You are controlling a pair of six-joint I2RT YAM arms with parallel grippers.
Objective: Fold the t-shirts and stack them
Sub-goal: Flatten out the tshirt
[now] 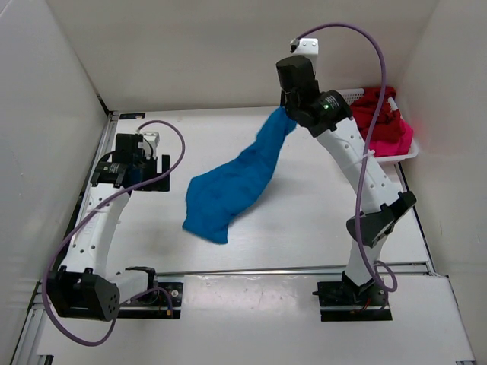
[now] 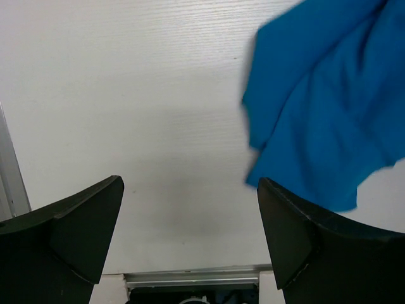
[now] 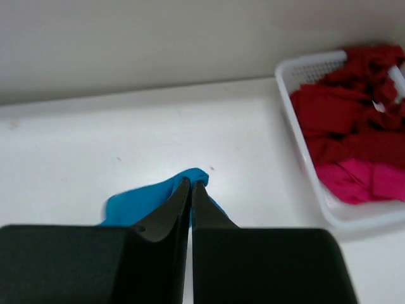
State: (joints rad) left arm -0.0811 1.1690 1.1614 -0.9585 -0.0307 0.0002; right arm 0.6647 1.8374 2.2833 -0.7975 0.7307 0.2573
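The right tool (image 3: 191,182) is clenched on a bunched edge of the bright blue short-sleeved cloth shirt (image 1: 232,186), its two black fingers pressed together with a tuft of blue cloth showing at their tips. It holds that edge up just to the left of the white plastic mesh basket (image 3: 297,136). From the grip the blue shirt stretches down and away from the basket in a long slanting drape. Its wider lower end lies crumpled on the white desk (image 1: 304,220), well to the left of the basket and nearer the arm bases.

The left tool (image 2: 190,183) is released, with its jaws spread wide and only bare desk between them. It hangs over the desk far to the left of the basket, beyond the blue shirt's lower end and not touching it.

Inside the basket lie the crumpled dark red cloth shirt (image 3: 342,120), filling the far part, and the bright pink-magenta cloth shirt (image 3: 354,180), bunched at the near end against the red one.
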